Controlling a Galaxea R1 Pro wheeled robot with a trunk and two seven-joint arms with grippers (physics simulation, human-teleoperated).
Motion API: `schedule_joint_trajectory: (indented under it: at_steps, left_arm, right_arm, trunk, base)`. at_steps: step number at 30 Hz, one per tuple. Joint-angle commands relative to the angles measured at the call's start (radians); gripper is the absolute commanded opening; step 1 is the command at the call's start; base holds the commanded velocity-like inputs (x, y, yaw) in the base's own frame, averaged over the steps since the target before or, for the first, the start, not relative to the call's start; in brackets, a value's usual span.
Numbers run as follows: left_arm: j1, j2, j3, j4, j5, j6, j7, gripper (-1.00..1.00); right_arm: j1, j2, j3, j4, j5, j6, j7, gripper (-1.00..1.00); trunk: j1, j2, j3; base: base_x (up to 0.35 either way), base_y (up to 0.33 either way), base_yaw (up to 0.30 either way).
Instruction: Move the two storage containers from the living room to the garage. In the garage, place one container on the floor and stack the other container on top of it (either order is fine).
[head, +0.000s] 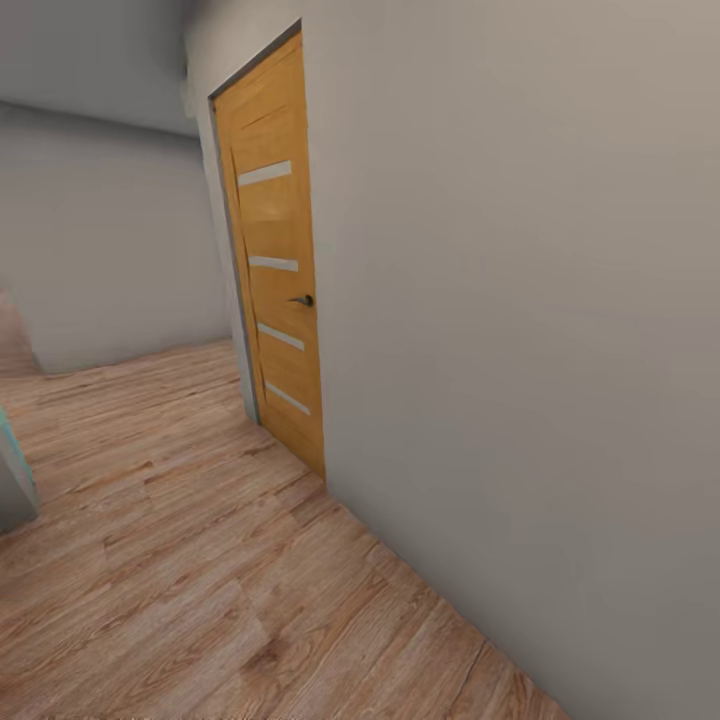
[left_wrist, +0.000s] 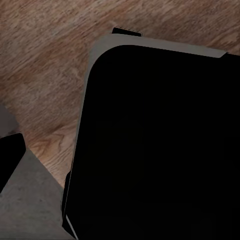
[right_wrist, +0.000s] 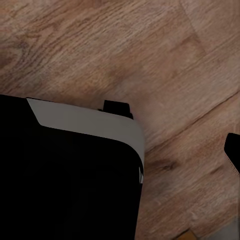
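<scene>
I see neither bin from here, so I cannot say where they are or what they hold. My head camera looks along a pale grey wall (head: 520, 330) with an orange wood door (head: 275, 250) set in it; the door is shut, has four narrow pale strips across it and a dark handle (head: 302, 299) on the edge away from the far corner. Past the door the wall meets another grey wall (head: 100, 250) at a corner. The floor (head: 180, 560) running up to the door is light wood plank, and a grey block with a teal edge (head: 12, 470) juts in across the floor from the door, well apart from it. Both wrist cameras look down on the same planks (left_wrist: 45, 65) (right_wrist: 125, 45), each with a large black body with a pale grey rim (left_wrist: 160, 145) (right_wrist: 65, 175) that I take for the robot's base. A dark tip (left_wrist: 10, 155) (right_wrist: 234, 150) sits at the edge of each wrist picture, perhaps a finger; I cannot tell how far either claw is open or whether it holds anything.
</scene>
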Motion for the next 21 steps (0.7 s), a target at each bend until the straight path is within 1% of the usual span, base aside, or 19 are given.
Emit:
schedule_joint_trajectory:
  at_steps: [1, 21]
  left_arm:
    - [0.000, 0.000, 0.002, 0.000, 0.004, -0.002, 0.000, 1.00]
    - [0.000, 0.000, 0.002, 0.000, 0.004, -0.002, 0.000, 1.00]
  right_arm:
    - [-0.001, 0.001, 0.009, 0.003, -0.010, -0.006, -0.002, 1.00]
    - [-0.001, 0.001, 0.009, 0.003, -0.009, -0.007, -0.002, 1.00]
  trunk:
    - [0.000, 0.000, -0.001]
    - [0.000, 0.000, -0.001]
  base:
    - [0.000, 0.000, 0.300]
    - [0.000, 0.000, 0.300]
